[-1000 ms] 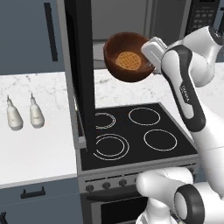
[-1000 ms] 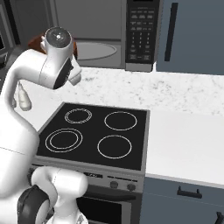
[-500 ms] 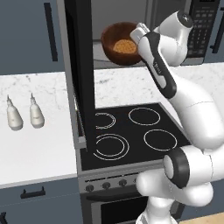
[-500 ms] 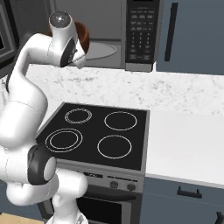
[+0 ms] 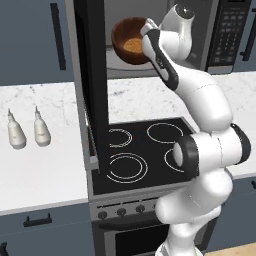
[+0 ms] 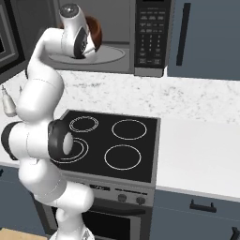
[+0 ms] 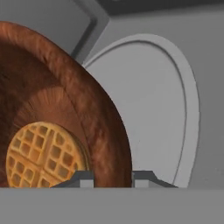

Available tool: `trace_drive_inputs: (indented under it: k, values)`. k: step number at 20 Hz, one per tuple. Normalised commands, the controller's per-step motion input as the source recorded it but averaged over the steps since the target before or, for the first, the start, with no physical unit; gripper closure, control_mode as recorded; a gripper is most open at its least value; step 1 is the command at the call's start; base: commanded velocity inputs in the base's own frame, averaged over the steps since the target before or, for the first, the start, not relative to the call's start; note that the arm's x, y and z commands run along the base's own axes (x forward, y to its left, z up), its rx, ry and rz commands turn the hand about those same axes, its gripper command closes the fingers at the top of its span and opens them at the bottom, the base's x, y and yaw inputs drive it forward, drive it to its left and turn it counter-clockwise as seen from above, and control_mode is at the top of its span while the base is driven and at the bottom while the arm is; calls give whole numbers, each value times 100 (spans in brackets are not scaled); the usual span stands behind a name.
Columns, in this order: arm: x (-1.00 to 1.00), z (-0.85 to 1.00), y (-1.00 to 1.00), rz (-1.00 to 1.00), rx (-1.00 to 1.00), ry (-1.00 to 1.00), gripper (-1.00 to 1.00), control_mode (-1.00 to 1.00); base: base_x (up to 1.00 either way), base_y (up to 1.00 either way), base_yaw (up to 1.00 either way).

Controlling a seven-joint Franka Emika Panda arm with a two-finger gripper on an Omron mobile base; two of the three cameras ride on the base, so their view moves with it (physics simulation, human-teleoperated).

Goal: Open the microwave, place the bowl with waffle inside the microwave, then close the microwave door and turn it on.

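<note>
The microwave (image 5: pixel 220 35) stands with its door (image 5: pixel 95 85) swung wide open to the left, seen edge-on as a tall black slab. My gripper (image 5: pixel 146 36) is shut on the right rim of the reddish-brown bowl (image 5: pixel 127 37), holding it tilted in the air at the mouth of the light grey cavity. The waffle (image 5: pixel 133 45) lies in the bowl. In the hand view the bowl (image 7: pixel 74 100) and waffle (image 7: pixel 43 154) are on the left, the rim runs down between my fingertips (image 7: pixel 82 179), and the round turntable (image 7: pixel 148 109) lies beyond. From the right, the bowl (image 6: pixel 96 28) peeks out behind my hand above the turntable (image 6: pixel 101 57).
Two small white bottles (image 5: pixel 16 134) (image 5: pixel 42 131) stand on the left counter. The black cooktop (image 5: pixel 145 150) with its burner rings lies below the arm. The keypad panel (image 6: pixel 150 33) is right of the cavity. Marble counter (image 6: pixel 201 140) extends to the right under a blue-grey cabinet (image 6: pixel 206 37).
The arm has carried the bowl upward and farther toward the microwave opening, from above the stove's back edge to the mouth of the cavity. The grip on the rim is unchanged.
</note>
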Motion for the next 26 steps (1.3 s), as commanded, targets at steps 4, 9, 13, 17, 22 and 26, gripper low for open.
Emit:
trace_drive_inputs:
  k: [4,9,13,17,22,26]
  values:
    - [58,0,4,-12,0,0,100,-100,0,0,0]
    - [1,-2,16,-9,0,-2,-100,-100,0,0,0]
    - [-2,0,4,-8,0,-9,-100,-100,0,0,0]
    - [-21,0,0,-6,0,-20,-100,-100,0,0,0]
    - [-71,0,-7,-3,2,-19,-100,-100,0,0,0]
    - [-100,5,-20,0,0,-25,-100,-100,0,0,0]
